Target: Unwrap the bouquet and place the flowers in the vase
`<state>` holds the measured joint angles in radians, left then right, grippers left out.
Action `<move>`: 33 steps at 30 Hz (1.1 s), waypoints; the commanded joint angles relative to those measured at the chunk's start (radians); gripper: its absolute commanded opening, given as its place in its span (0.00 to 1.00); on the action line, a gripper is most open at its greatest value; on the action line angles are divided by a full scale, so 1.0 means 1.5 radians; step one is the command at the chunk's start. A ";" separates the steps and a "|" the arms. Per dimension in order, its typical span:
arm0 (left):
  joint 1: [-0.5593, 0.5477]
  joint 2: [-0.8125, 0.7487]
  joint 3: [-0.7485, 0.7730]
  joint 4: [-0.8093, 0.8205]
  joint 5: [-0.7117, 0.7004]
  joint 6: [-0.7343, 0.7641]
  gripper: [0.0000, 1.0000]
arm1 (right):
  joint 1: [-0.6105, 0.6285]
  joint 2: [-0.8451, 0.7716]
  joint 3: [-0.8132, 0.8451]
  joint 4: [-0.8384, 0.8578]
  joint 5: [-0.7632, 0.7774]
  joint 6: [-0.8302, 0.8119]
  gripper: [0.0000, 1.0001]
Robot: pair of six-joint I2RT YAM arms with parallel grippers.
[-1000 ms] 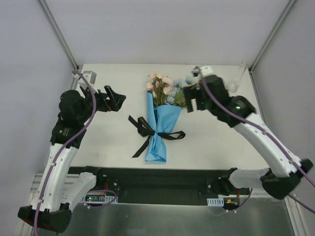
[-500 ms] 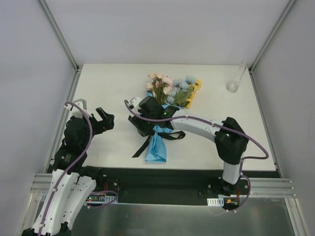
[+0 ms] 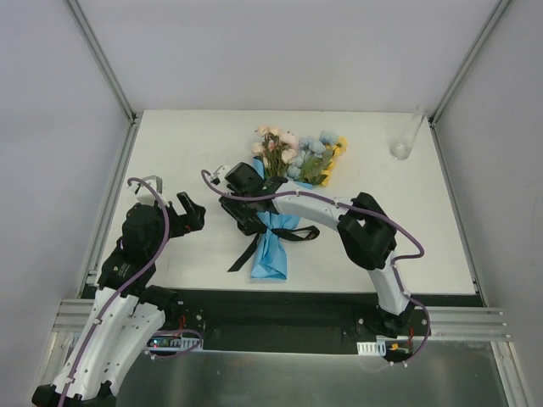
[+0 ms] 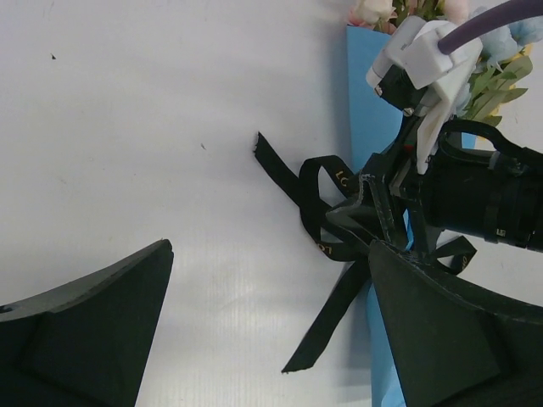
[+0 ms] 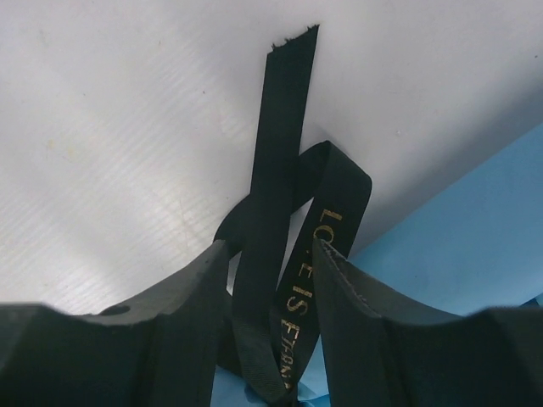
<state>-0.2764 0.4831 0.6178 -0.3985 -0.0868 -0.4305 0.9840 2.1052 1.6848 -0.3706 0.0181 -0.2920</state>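
The bouquet [image 3: 273, 229] lies mid-table, its flowers [image 3: 293, 154] pointing to the far side out of a blue paper cone tied with a black ribbon [image 3: 244, 248]. My right gripper [image 3: 240, 217] is down at the bow on the cone's left side. In the right wrist view its jaws [image 5: 270, 246] stand partly closed, with a ribbon loop lettered in gold and a ribbon tail [image 5: 284, 127] between them. My left gripper [image 3: 190, 212] hovers wide open to the left of the bow, holding nothing; in its own view [image 4: 270, 254] the ribbon tail [image 4: 327, 318] lies ahead. The clear vase [image 3: 401, 148] stands far right.
A small metal bracket [image 3: 151, 181] on the left arm's wrist holds its camera. Metal frame posts rise at both far corners. The right arm stretches across the table's near half from its base to the bouquet.
The right arm swung from beside the flowers to the bow, and its jaws have narrowed around the ribbon. The left arm drew back and low, gripper still open.
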 commanded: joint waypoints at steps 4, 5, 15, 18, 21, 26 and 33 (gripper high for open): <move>-0.008 0.000 -0.004 0.038 0.010 -0.003 0.99 | 0.001 -0.008 0.011 -0.036 0.022 -0.008 0.35; -0.008 -0.001 -0.007 0.041 0.012 -0.005 0.99 | 0.002 -0.009 0.008 -0.036 0.022 -0.010 0.33; -0.008 0.007 -0.003 0.044 0.012 0.006 0.99 | 0.036 -0.063 0.024 -0.090 0.076 0.000 0.32; -0.008 0.007 -0.001 0.041 0.009 0.005 0.99 | 0.049 -0.083 0.001 -0.083 0.051 0.010 0.35; -0.009 0.004 -0.006 0.041 0.015 0.002 0.99 | 0.064 -0.089 -0.005 -0.099 0.111 0.011 0.46; -0.011 0.009 -0.005 0.038 0.017 0.003 0.99 | 0.070 -0.125 -0.012 -0.125 0.152 -0.006 0.51; -0.014 0.014 0.002 0.039 0.004 0.005 0.99 | 0.072 -0.100 -0.021 -0.108 0.084 -0.021 0.22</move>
<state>-0.2832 0.5041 0.6033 -0.3714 -0.0799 -0.4301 1.0912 1.9717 1.6688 -0.5323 0.1753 -0.3080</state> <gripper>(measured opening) 0.992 0.236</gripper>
